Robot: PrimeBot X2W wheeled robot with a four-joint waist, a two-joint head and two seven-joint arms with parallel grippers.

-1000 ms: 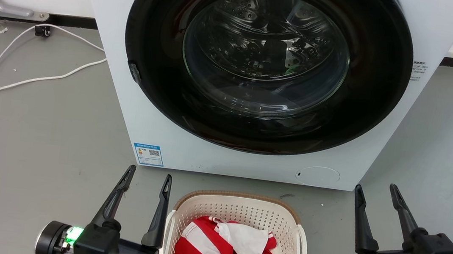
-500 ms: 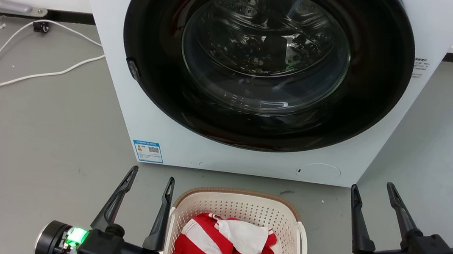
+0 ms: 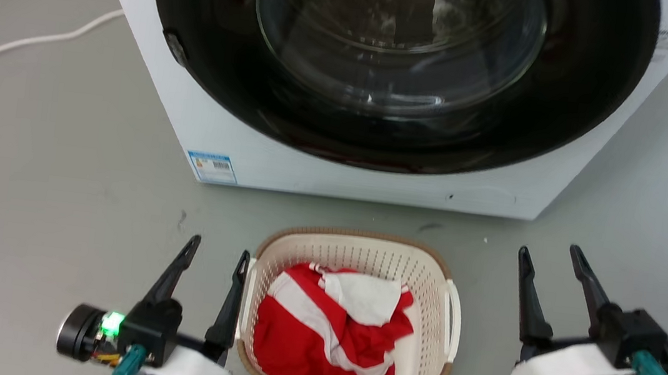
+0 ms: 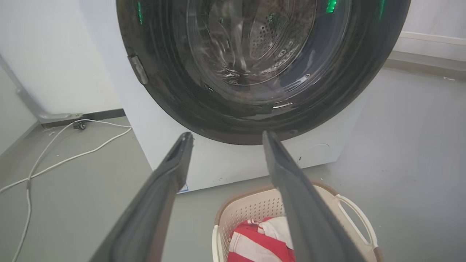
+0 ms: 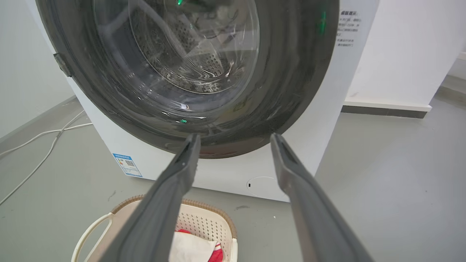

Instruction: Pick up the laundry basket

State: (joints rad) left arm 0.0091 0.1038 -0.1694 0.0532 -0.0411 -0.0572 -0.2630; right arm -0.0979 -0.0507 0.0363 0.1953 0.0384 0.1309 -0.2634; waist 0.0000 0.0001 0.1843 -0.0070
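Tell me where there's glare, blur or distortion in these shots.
Head view: pale reflections on the washer door glass, the label soft. Left wrist view: green glints on the door ring, near fingers blurred. Right wrist view: wide-angle bowing of the door ring, fingers also soft.

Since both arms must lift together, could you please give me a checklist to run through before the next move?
1. Left gripper open: ok.
2. Right gripper open: ok.
3. Left gripper close beside basket: ok; touching, cannot tell.
4. Right gripper at right handle: not ok, floor lies between.
5. Cloth inside basket rim: ok.
6. Basket apart from washer: ok.
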